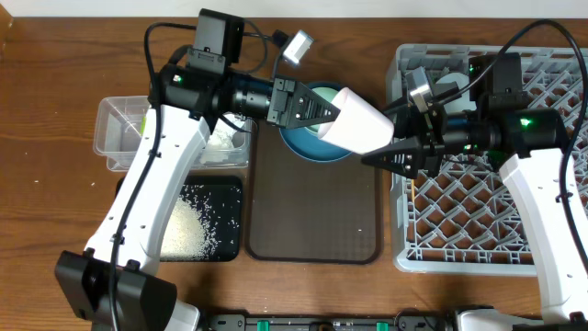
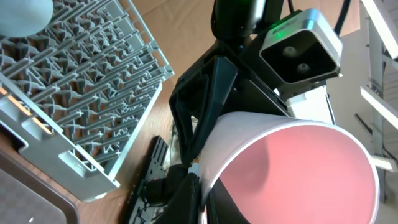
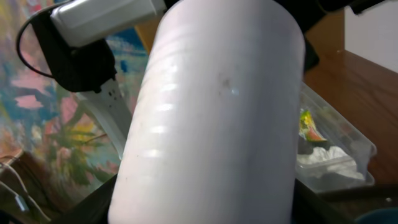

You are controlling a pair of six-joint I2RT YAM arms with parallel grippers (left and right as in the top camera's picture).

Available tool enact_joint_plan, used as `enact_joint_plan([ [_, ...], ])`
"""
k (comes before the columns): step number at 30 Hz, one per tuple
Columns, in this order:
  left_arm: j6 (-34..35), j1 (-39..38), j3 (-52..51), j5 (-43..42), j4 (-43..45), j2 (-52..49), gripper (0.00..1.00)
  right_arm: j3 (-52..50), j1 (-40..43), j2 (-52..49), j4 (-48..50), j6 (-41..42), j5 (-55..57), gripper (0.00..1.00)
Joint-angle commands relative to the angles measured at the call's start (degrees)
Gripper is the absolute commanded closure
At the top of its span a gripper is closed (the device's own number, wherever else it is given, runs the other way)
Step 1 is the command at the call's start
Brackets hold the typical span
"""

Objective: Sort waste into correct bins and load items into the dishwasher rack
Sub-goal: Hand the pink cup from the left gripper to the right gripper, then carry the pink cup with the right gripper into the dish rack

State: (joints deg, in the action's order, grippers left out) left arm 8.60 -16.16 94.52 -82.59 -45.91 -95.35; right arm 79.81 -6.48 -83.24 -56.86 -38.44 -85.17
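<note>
The small pink cup (image 1: 360, 120), white outside and pink inside (image 2: 298, 171), hangs tilted in the air over the brown serving tray. My left gripper (image 1: 322, 116) is shut on its rim, one finger inside and one outside. My right gripper (image 1: 383, 136) is open, its fingers on either side of the cup's base (image 3: 217, 118). The mint-green bowl (image 1: 312, 144) sits in the blue bowl under the cup. A pale bowl (image 1: 447, 87) stands in the grey dishwasher rack (image 1: 478, 230). The chopsticks are at the rack's left edge.
The clear tub (image 1: 119, 138) at the left holds the white tissue (image 1: 220, 145) and the wrapper (image 3: 308, 124). The black tray (image 1: 230, 198) below it holds rice grains (image 1: 188, 230). The brown serving tray (image 1: 317, 211) lies between the bins and the rack.
</note>
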Motion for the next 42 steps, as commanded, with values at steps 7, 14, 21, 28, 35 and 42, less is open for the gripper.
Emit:
enact_joint_plan([
  [7,-2.4,-0.7,0.2,-0.3,0.0,-0.1,0.93,0.3,-1.0,0.4,6.1,5.2,-4.1,0.36],
  [14,-3.1,-0.7,0.2,-0.3,-0.1,-0.1,0.93,0.3,-1.1,0.4,11.1,10.8,-4.1,0.36],
  [21,-3.7,-0.7,0.2,-0.3,-0.1,-0.1,0.94,0.3,-1.1,0.4,11.3,10.7,-4.1,0.51],
  [28,-3.7,-0.6,0.2,-0.3,-0.1,-0.1,0.91,0.3,-1.1,0.4,12.6,10.7,-4.0,0.59],
  [35,-3.7,1.1,0.2,5.9,-0.1,-0.1,0.89,0.3,-1.1,0.4,12.5,10.8,-3.5,0.59],
  [42,-3.7,5.4,0.2,8.7,-0.1,-0.1,0.77,0.3,-1.0,0.4,12.2,13.9,2.4,0.62],
])
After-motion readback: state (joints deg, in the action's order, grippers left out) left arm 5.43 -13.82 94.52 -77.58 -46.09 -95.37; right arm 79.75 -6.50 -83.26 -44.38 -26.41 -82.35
